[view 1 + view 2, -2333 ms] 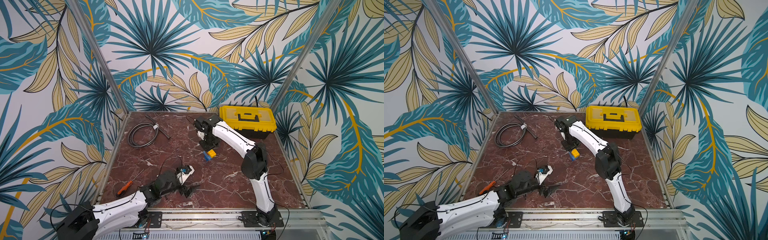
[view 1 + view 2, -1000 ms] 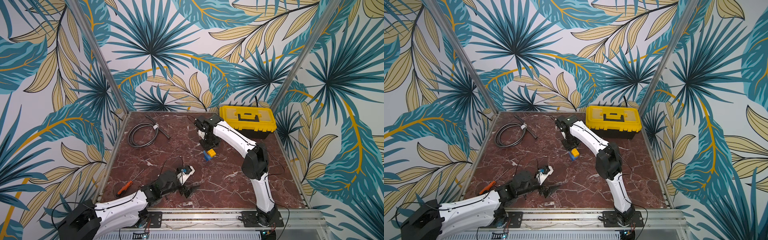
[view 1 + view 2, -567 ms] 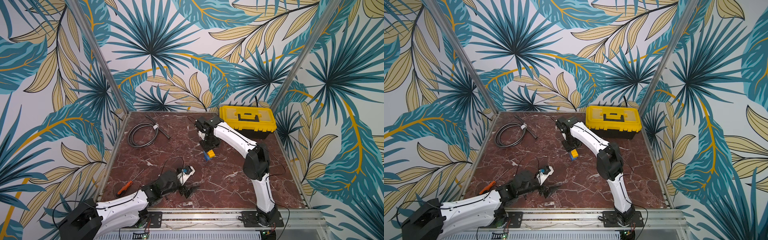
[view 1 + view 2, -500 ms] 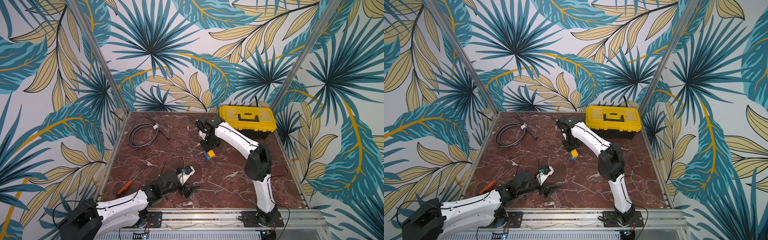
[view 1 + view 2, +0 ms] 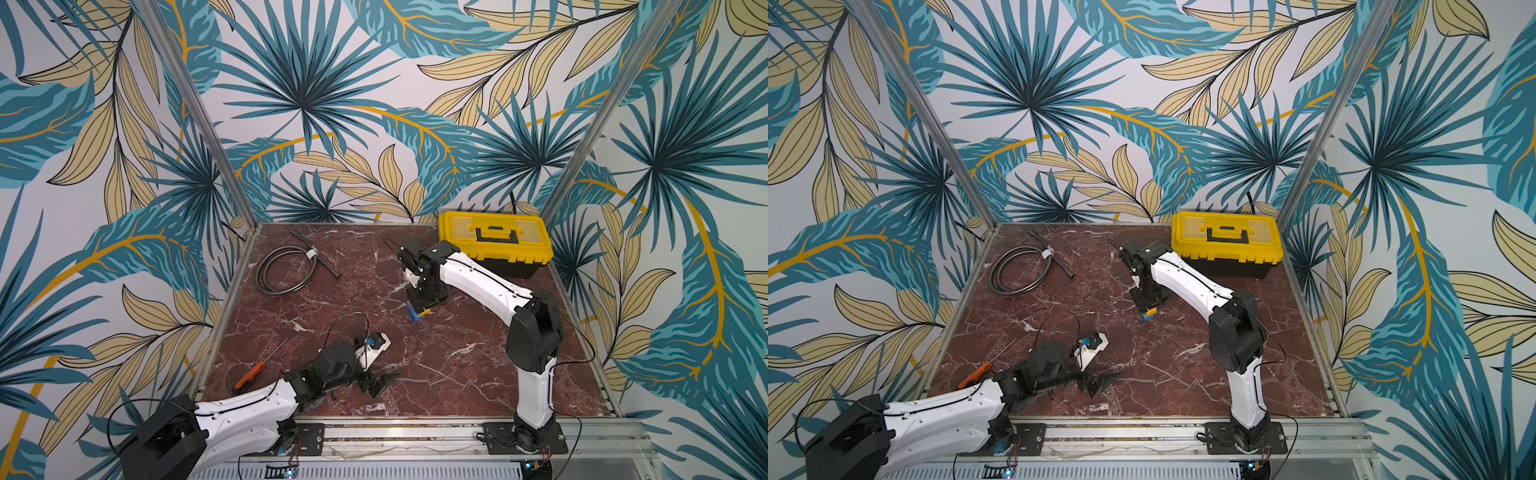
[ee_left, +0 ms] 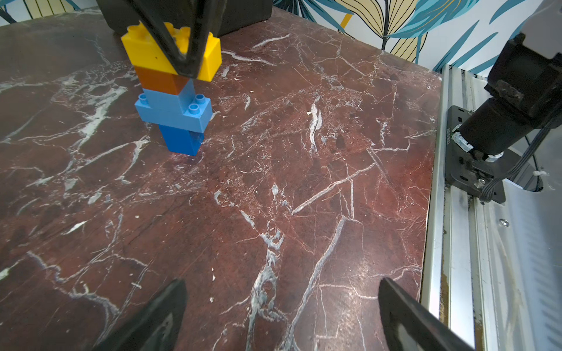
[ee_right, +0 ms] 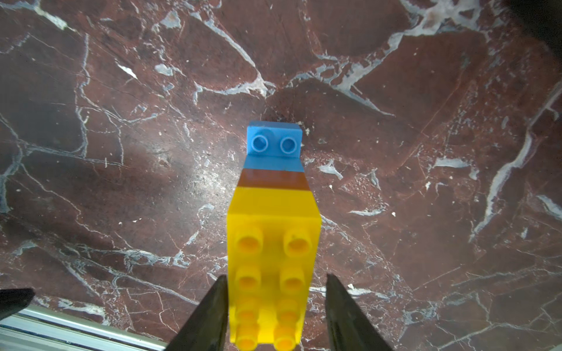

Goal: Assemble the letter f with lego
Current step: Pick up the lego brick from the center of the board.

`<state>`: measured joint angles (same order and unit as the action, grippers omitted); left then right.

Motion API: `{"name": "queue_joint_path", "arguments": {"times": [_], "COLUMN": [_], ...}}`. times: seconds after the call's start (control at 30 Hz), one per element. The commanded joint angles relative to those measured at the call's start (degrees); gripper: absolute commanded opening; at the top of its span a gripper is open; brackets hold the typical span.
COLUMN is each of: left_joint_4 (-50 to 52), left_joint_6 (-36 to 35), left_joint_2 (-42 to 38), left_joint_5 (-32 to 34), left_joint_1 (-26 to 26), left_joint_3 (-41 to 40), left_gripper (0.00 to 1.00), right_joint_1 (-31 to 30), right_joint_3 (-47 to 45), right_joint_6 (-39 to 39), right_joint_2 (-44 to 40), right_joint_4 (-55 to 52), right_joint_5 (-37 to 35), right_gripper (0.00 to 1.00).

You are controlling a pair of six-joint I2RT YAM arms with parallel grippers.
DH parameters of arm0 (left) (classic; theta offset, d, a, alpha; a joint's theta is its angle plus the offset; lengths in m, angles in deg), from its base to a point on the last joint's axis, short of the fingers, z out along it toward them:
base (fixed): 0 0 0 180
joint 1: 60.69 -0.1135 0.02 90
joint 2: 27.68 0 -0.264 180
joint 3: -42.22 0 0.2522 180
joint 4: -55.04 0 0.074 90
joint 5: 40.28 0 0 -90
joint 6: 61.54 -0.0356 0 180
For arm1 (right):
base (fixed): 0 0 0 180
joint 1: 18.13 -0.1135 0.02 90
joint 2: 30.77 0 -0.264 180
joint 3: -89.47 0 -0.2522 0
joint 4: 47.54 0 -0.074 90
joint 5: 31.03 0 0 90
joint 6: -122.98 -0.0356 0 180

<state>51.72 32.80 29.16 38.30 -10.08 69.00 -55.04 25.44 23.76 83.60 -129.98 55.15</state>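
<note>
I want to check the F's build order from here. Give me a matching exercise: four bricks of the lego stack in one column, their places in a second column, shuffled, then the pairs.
Bricks
1. yellow long brick
2. orange brick
3. light blue long brick
4. dark blue brick

Places
a. at the bottom, standing on the table
b. at the top of the stack
c. directly under the top brick
d. mid-stack, sticking out sideways with bare studs showing

Pairs: 1-b, 2-c, 3-d, 4-a
</note>
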Motion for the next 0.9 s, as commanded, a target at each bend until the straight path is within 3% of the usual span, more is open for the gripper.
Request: {"name": "queue_joint_path", "arguments": {"times": [0.0, 0.57, 0.87], "left_joint_4": [-0.67, -0.66, -0.66], "left_joint_6": [0.23, 0.23, 0.48], "left_joint_2": [0.59, 1.28, 1.37], "left_joint_5": [-0.70, -0.74, -1.03], "left_joint_1": [0.20, 0.19, 0.20], "left_joint_3": [1.92, 2.28, 2.72], "left_gripper": [0.99, 0.99, 0.99], "right_joint_1": [-0.24, -0.24, -0.08], "right_joint_3": [-1.46, -2.98, -3.63], "right_joint_6": [-1.13, -1.64, -1.78], "right_joint_2": [-1.73, -1.86, -4.51], "right_joint_4": [1.81, 1.57, 2.66], "right_joint_5": [1.18, 0.39, 2.18], "right_gripper": [0.52, 0.32, 0.31]}}
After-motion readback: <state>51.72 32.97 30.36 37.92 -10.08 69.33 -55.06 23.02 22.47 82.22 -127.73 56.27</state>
